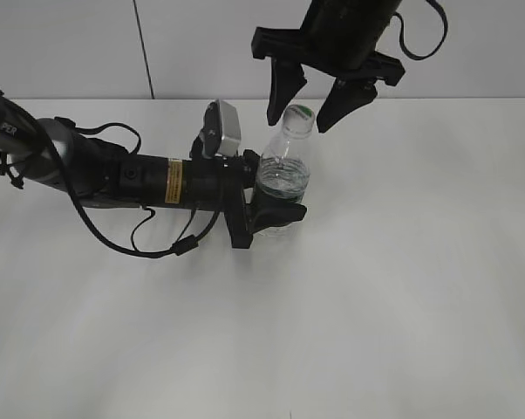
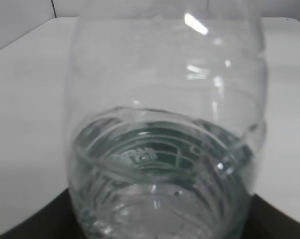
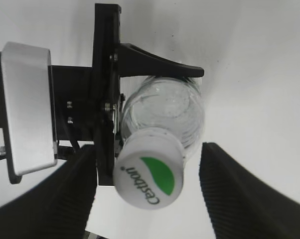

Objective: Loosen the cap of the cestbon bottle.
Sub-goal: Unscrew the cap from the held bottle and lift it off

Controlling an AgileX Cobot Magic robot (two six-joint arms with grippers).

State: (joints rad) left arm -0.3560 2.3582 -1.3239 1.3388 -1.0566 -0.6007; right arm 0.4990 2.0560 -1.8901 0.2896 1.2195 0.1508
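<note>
The cestbon bottle, clear plastic with a little water, stands upright mid-table. My left gripper reaches in from the left and is shut on its lower body. In the left wrist view the bottle fills the picture, with green showing through it. The white cap with its green mark sits on the neck. My right gripper hangs from above, open, one finger on each side of the cap. In the right wrist view the cap lies between the black fingers with a gap on both sides.
The left arm and its looping cable lie across the white table on the left. Its silver camera housing sits just left of the bottle neck. A pale wall runs behind the table.
</note>
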